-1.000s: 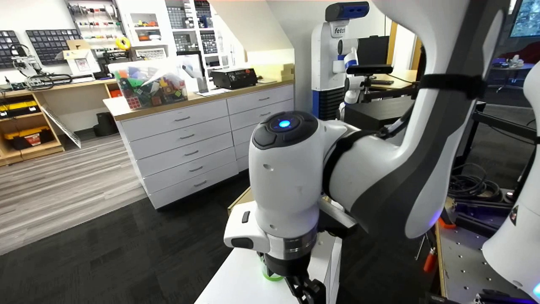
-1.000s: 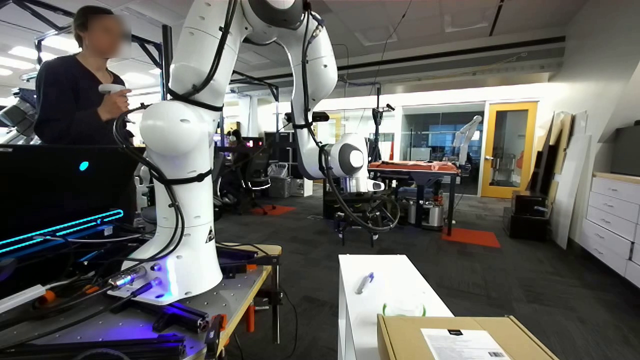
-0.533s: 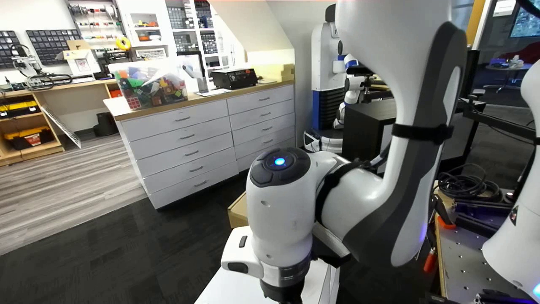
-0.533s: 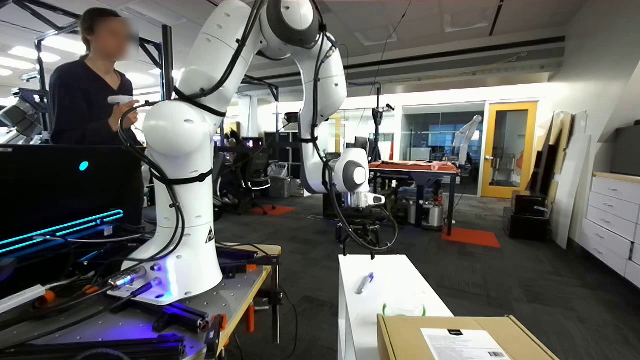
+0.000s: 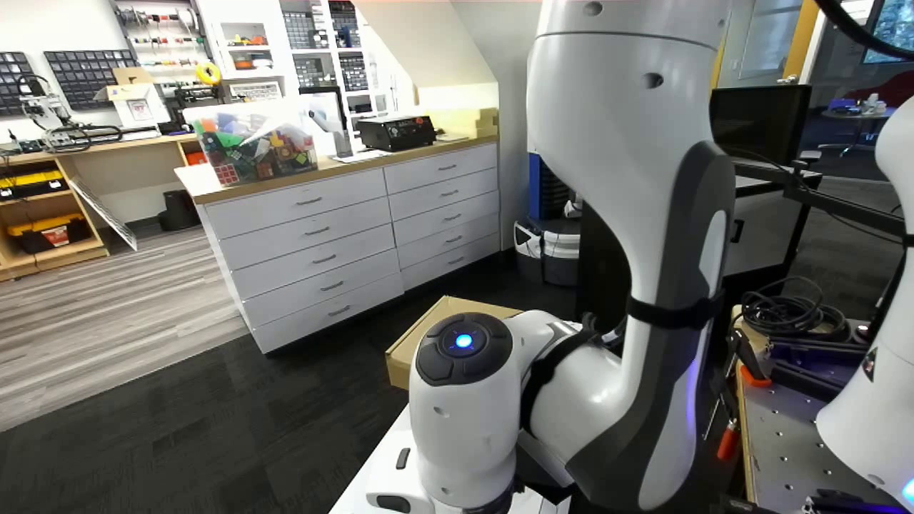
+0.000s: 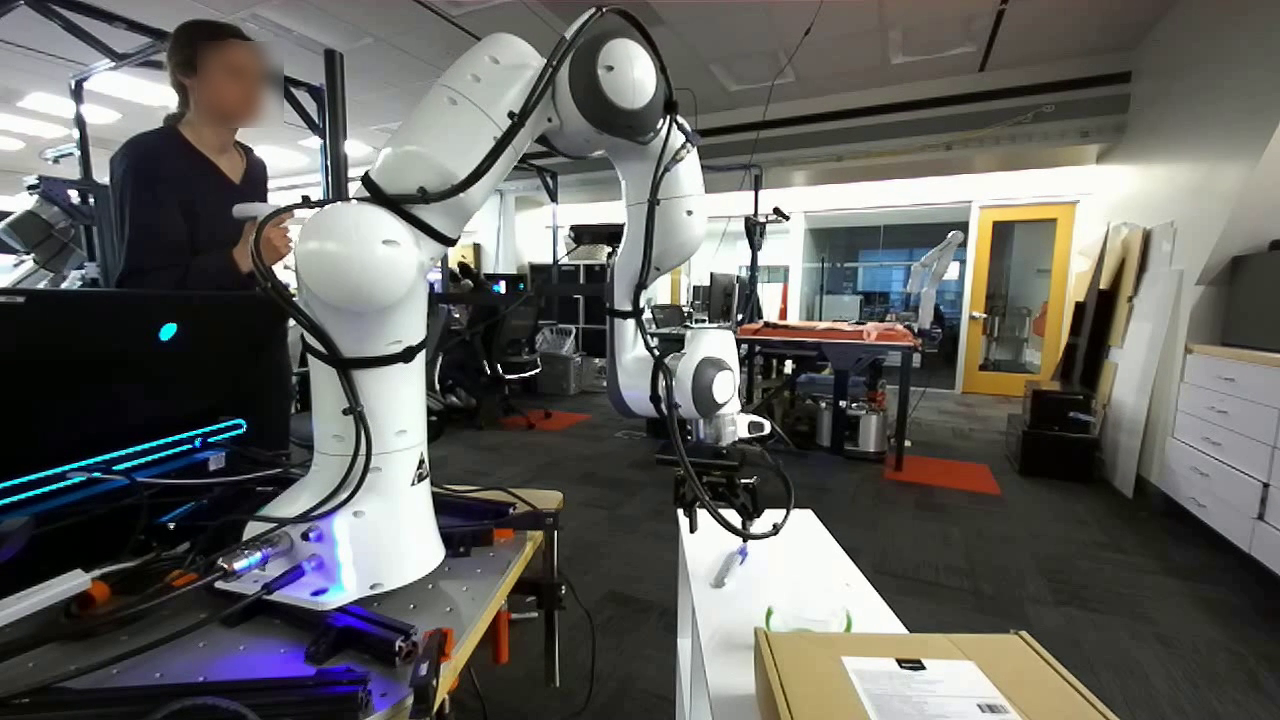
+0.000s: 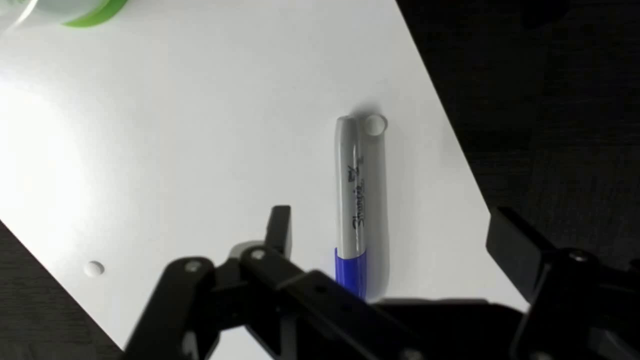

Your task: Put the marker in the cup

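Observation:
The marker lies flat on the white table, with a grey barrel, dark lettering and a blue cap. It also shows in an exterior view. My gripper is open and empty above the table, its fingers on either side of the marker's line, the left finger nearer. Part of the blue cap is hidden behind the gripper. In an exterior view the gripper hangs just above the marker's far end. The cup, translucent with a green rim, stands by the cardboard box. Its edge shows at the wrist view's top left.
The white table is narrow, and its edge runs close to the marker's right in the wrist view. A cardboard box sits beyond the cup and also shows in an exterior view. A small white round spot is beside the marker's end.
The arm and gripper have come down towards the table, over the marker. The marker, cup and box have not moved.

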Available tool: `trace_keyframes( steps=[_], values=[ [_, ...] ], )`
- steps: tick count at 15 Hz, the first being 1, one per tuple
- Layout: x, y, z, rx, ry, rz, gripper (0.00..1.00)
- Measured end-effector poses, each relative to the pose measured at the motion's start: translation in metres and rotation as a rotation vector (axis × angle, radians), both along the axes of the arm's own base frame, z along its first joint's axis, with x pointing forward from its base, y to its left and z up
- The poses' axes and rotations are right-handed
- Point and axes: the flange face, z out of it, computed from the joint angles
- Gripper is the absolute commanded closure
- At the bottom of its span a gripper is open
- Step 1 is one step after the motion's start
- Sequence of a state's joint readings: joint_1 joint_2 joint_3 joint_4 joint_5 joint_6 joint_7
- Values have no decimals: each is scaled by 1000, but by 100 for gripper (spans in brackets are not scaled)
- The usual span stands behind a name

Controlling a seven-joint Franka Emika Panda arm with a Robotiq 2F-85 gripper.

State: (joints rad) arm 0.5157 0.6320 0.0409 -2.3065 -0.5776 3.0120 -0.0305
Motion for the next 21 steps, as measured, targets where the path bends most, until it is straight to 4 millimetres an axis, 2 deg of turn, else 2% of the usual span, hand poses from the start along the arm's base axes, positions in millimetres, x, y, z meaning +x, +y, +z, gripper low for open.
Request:
trace_keyframes(
  steps=[8, 17, 21],
  values=[
    [10, 16, -33, -26, -10, 23, 0],
    [14, 7, -63, -59, 2, 17, 0],
    [19, 6, -63, -58, -5, -1, 0]
  ],
)
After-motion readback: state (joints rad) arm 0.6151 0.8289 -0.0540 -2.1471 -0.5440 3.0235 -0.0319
